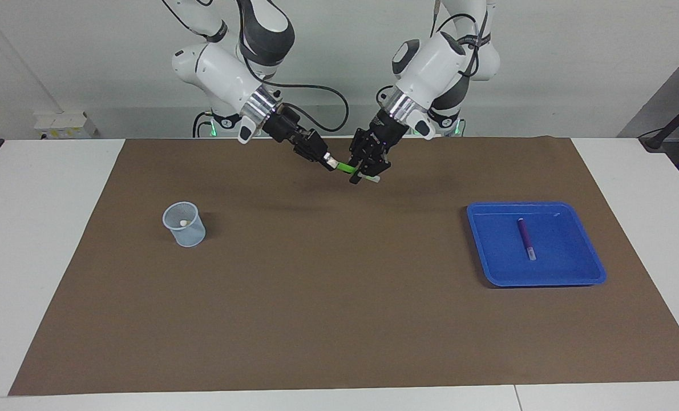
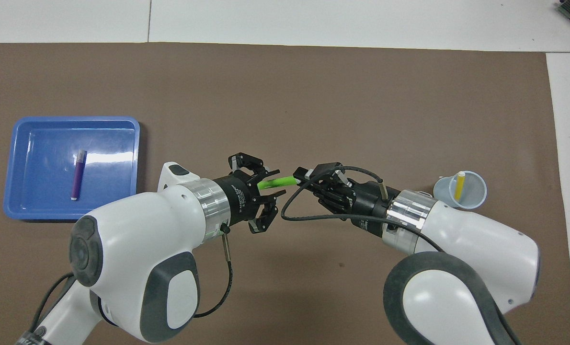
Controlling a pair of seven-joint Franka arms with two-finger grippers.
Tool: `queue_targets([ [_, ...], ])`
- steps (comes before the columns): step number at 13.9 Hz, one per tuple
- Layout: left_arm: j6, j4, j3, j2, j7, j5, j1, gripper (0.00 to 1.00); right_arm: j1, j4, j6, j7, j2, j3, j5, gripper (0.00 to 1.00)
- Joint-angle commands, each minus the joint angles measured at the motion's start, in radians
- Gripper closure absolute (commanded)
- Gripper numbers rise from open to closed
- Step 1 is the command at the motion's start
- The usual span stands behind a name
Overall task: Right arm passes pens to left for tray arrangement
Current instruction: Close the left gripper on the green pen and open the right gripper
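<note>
The green pen (image 1: 346, 168) hangs over the brown mat, clenched at one end by my right tool (image 1: 323, 160); my left tool (image 1: 366, 172) straddles its pale end, grip unclear. Only overhead do I see the yellow pen (image 2: 459, 186) in the mesh cup (image 2: 472, 199).

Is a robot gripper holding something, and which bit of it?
Yes. The right gripper is shut on one end of the slim bright green marker pen, held up over the mat. The left gripper is around its pale other end.
</note>
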Motion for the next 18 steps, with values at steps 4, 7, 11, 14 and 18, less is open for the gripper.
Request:
queue_targets([
  [4, -0.089, -0.005, 0.008, -0.031, 0.023, -0.005, 0.005, 1.00, 0.000, -0.008, 0.002, 0.007, -0.020, 0.002, 0.025, 1.00],
  [7, -0.104, -0.005, 0.008, -0.040, 0.022, -0.005, 0.005, 1.00, 0.000, -0.008, 0.001, 0.007, -0.020, 0.001, 0.025, 1.00],
  [11, -0.106, -0.005, 0.008, -0.040, 0.020, -0.005, 0.005, 1.00, -0.003, -0.006, 0.001, 0.009, -0.019, 0.001, 0.025, 1.00],
  [14, -0.111, -0.005, 0.008, -0.042, 0.019, -0.005, 0.005, 1.00, -0.005, 0.000, 0.001, 0.010, -0.016, 0.001, 0.025, 0.57],
  [18, -0.117, -0.007, 0.008, -0.047, 0.023, -0.005, 0.005, 1.00, -0.005, 0.003, 0.001, 0.010, -0.014, 0.001, 0.019, 0.00],
])
